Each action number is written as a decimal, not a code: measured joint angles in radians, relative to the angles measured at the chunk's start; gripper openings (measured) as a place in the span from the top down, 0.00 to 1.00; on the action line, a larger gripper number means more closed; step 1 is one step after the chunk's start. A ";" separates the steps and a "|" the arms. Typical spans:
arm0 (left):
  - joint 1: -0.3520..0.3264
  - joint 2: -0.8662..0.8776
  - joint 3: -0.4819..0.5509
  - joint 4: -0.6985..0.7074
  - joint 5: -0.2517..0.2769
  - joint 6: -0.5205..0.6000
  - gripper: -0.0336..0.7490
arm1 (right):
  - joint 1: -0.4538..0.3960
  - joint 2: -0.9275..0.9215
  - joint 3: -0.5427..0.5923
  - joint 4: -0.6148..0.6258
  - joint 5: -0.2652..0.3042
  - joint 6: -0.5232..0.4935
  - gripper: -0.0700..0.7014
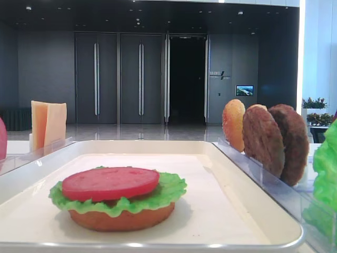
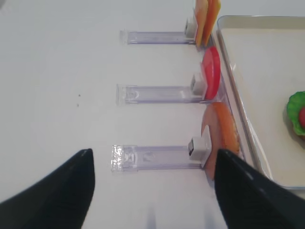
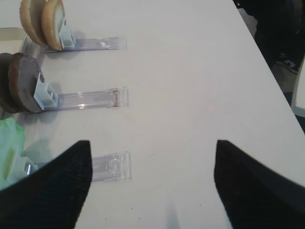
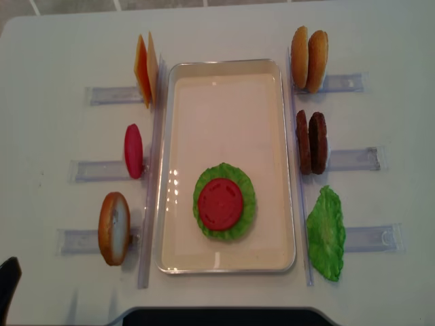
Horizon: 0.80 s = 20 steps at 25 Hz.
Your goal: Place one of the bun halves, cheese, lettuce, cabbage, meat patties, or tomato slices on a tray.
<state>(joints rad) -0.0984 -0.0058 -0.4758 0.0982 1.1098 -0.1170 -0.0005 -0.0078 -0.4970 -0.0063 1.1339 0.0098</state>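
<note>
The white tray (image 4: 224, 115) holds a flat bun half (image 1: 121, 219) topped with lettuce (image 4: 245, 210) and a tomato slice (image 4: 220, 202). Left of the tray, cheese (image 4: 145, 78), another tomato slice (image 4: 133, 151) and a bun half (image 4: 113, 227) stand in clear holders. On the right stand two bun halves (image 4: 309, 59), two meat patties (image 4: 311, 141) and a lettuce leaf (image 4: 327, 233). My left gripper (image 2: 152, 186) is open over bare table, near the bun half (image 2: 221, 138). My right gripper (image 3: 152, 181) is open and empty, right of the lettuce (image 3: 9, 148).
Clear plastic holder rails (image 4: 95, 170) stick out sideways from both long edges of the tray. One rail end (image 2: 152, 157) lies just ahead of my left fingers, another (image 3: 109, 167) beside my right gripper's left finger. The table edge (image 3: 267, 62) runs on the right.
</note>
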 joint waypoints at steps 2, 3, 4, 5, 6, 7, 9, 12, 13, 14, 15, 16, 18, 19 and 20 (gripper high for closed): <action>0.000 -0.009 0.000 0.000 0.002 -0.002 0.20 | 0.000 0.000 0.000 0.000 0.000 0.000 0.22; 0.000 -0.009 0.000 0.000 0.002 -0.003 0.20 | 0.000 0.000 0.000 0.000 0.000 0.000 0.22; 0.000 -0.009 0.000 0.001 0.002 -0.004 0.20 | 0.000 0.000 0.000 0.000 0.000 0.000 0.22; 0.000 -0.009 0.000 0.002 0.002 -0.004 0.20 | 0.000 0.000 0.000 0.000 0.000 0.000 0.22; 0.000 -0.009 0.000 0.002 0.002 -0.004 0.20 | 0.000 0.000 0.000 0.000 0.000 0.000 0.22; 0.000 -0.009 0.000 0.002 0.002 -0.004 0.20 | 0.000 0.000 0.000 0.000 0.000 0.000 0.22; 0.004 -0.009 0.000 0.003 0.002 -0.004 0.20 | 0.000 0.000 0.000 0.000 0.000 0.000 0.22; 0.048 -0.009 0.000 0.004 0.002 -0.008 0.20 | 0.000 0.000 0.000 0.000 0.000 0.000 0.22; 0.068 -0.009 0.000 0.005 0.002 -0.009 0.20 | 0.000 0.000 0.000 0.000 0.000 0.000 0.22; 0.093 -0.009 0.000 0.006 0.002 -0.009 0.20 | 0.000 0.000 0.000 0.000 0.000 0.000 0.22; 0.118 -0.009 0.000 0.007 0.002 -0.010 0.20 | 0.000 0.000 0.000 0.000 0.000 0.000 0.22; 0.135 -0.009 0.000 0.007 0.002 -0.011 0.20 | 0.000 0.000 0.000 0.000 0.000 0.000 0.22; 0.154 -0.009 0.000 0.007 0.002 -0.011 0.20 | 0.000 0.000 0.000 0.000 0.000 0.000 0.22; 0.156 -0.009 0.000 0.007 0.002 -0.011 0.20 | 0.000 0.000 0.000 0.000 0.000 0.000 0.22; 0.157 -0.009 0.000 0.007 0.002 -0.011 0.20 | 0.000 0.000 0.000 0.000 0.000 0.000 0.22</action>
<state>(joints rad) 0.0583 -0.0148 -0.4758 0.1056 1.1117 -0.1284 -0.0005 -0.0078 -0.4970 -0.0063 1.1339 0.0098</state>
